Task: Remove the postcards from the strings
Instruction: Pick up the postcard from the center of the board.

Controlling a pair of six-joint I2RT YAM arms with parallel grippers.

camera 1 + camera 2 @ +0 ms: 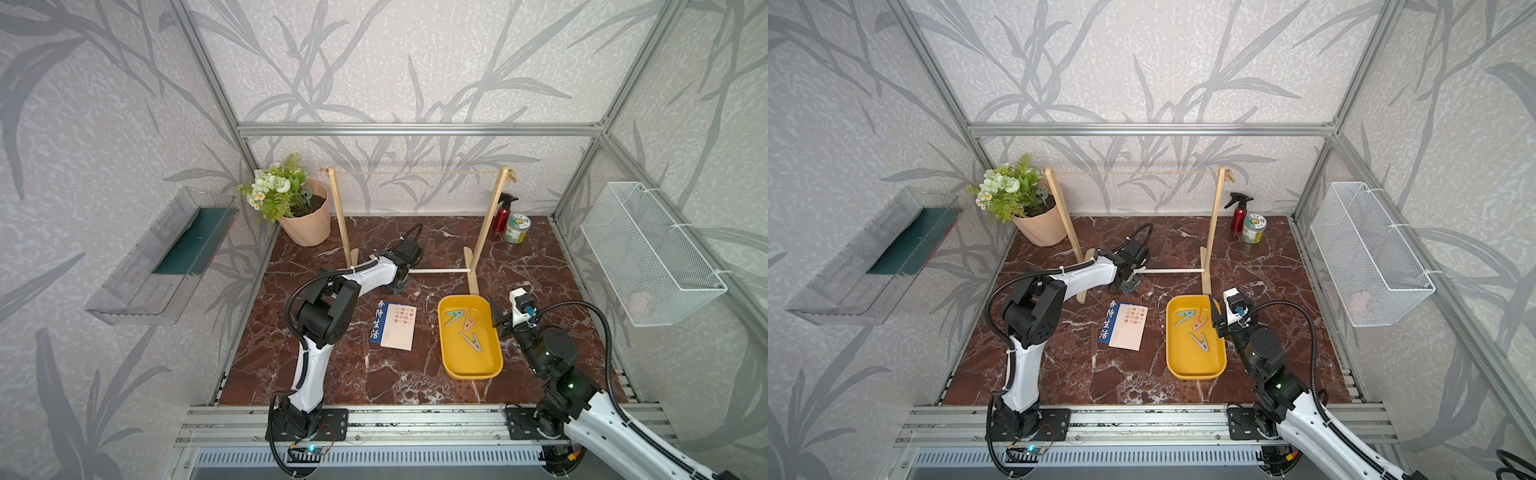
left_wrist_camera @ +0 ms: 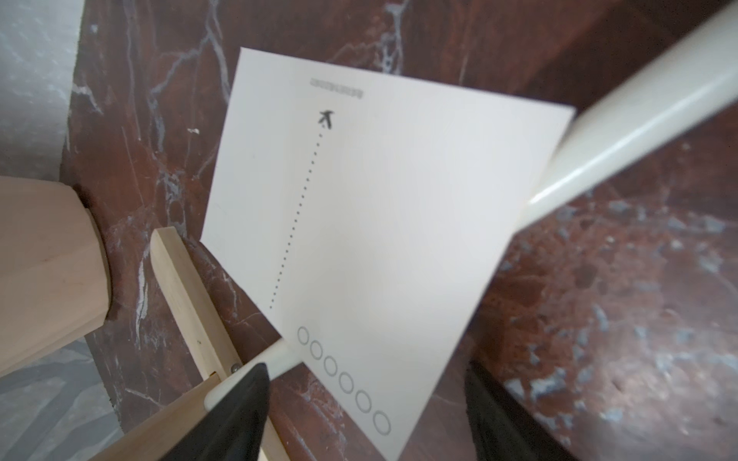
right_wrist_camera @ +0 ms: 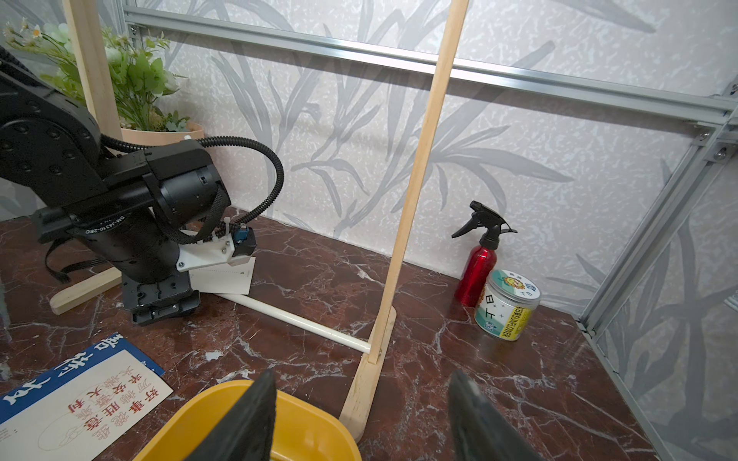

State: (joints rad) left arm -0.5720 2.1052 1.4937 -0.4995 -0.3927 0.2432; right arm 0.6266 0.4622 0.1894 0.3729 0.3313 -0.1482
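- Left wrist view shows you the left gripper [image 2: 365, 371] with jaws apart astride the cream postcard [image 2: 359, 239], not clamping it
- That card leans on the white dowel [image 2: 623, 119]
- Your right gripper [image 3: 361, 375] hangs open and empty by the yellow tray [image 3: 303, 423]
- Both top views show the string [image 1: 415, 172] bare and two postcards [image 1: 395, 328] lying on the table [image 1: 374, 374], so removal looks done; they hide the cream one behind the arm

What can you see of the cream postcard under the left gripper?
The cream postcard lies back side up: a flat paper rectangle printed with a small aeroplane, a dotted line and six small circles. It rests across the rack's white dowel, which passes under it, above the marble table. The left gripper hovers open, straddling its near corner without visibly touching.
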